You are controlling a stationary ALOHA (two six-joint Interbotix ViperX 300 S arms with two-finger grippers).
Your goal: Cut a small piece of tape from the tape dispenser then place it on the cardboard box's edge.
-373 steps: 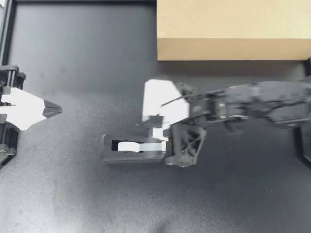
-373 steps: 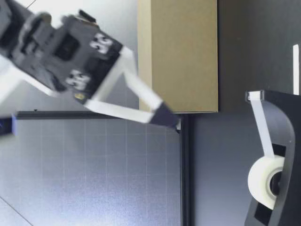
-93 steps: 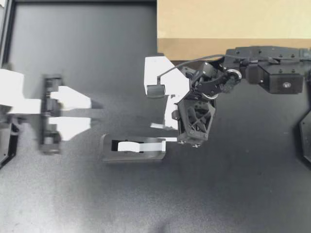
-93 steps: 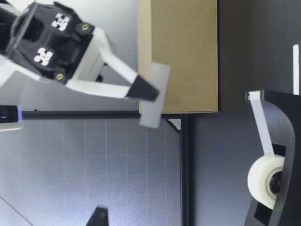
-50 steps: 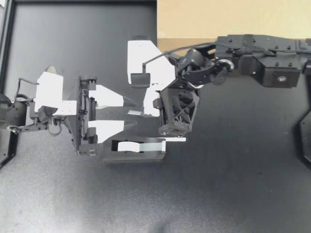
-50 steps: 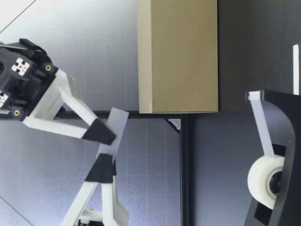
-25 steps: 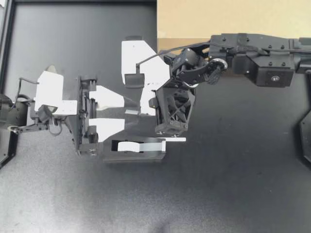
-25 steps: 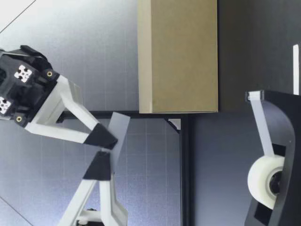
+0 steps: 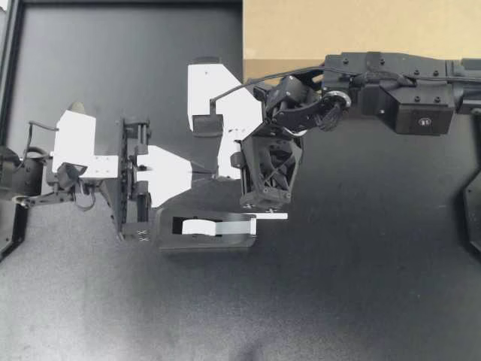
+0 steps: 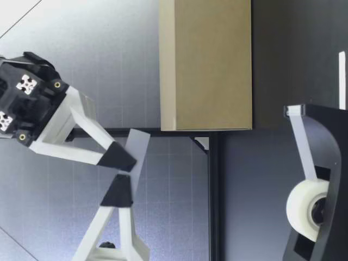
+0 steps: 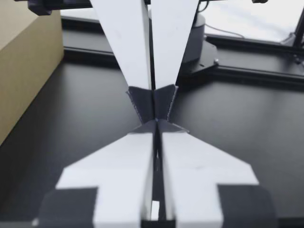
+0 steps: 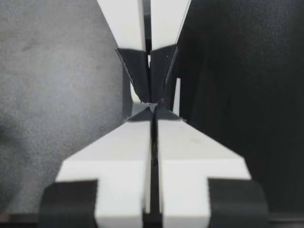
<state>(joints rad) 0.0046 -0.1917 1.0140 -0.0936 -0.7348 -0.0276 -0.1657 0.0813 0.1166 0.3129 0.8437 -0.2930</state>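
Note:
My left gripper (image 9: 201, 173) and my right gripper (image 9: 219, 173) meet tip to tip above the black tape dispenser (image 9: 207, 230). Both are shut on one short clear tape piece (image 10: 136, 153), which hangs in the air between them. In the low view my right gripper (image 10: 122, 160) pinches the strip just above my left gripper (image 10: 119, 196). In the left wrist view the shut left gripper (image 11: 156, 125) faces the right arm's dark fingertips (image 11: 142, 102). The right wrist view shows the right gripper (image 12: 153, 110) shut likewise. The cardboard box (image 9: 361, 34) stands at the table's back right.
The dispenser (image 10: 321, 163) holds a white tape roll (image 10: 304, 209), with tape running up to its cutter. The box (image 10: 206, 65) stands well beyond the grippers as the low view looks. Black frame rails border the table's left and back edges.
My left gripper's fingers, open around the strip's free end a second ago, have shut on it. My right arm shifted slightly left at first, still shut on the tape.

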